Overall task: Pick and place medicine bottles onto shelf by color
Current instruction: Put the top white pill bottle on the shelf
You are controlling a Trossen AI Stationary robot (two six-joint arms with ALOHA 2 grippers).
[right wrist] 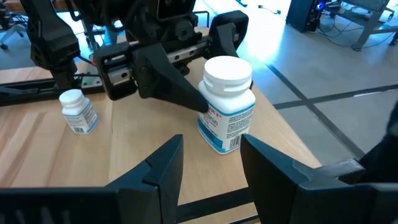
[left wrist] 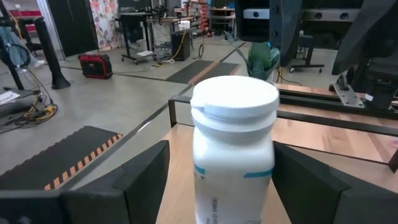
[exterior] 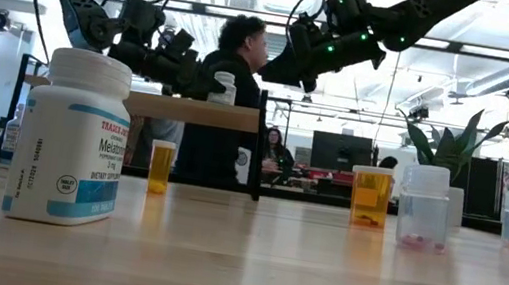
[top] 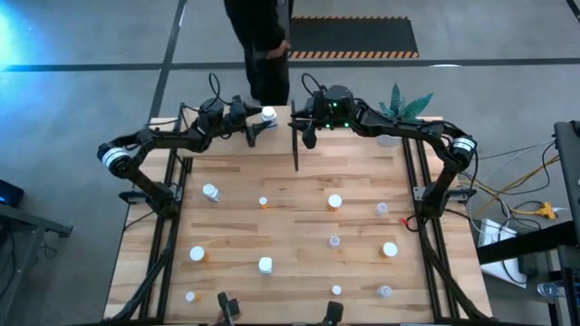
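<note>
A white bottle with a white cap stands upright on its base on the light wooden shelf at the table's far edge; it also shows in the high view. My left gripper is open, with one finger on each side of the bottle's body. My right gripper is open and empty, hovering just right of the shelf's dark divider and facing the bottle. A smaller white bottle stands on the tabletop below. Several orange, white and clear bottles stand on the tabletop. My left gripper's fingers come level at the white bottle's body, one on each side. A gap shows beside one finger. I cannot tell whether the other finger touches it. The bottle stands upright on the shelf board.
A person stands just behind the shelf. A green plant is at the far right. In the low view a big white bottle stands near, with orange bottles and clear bottles beyond.
</note>
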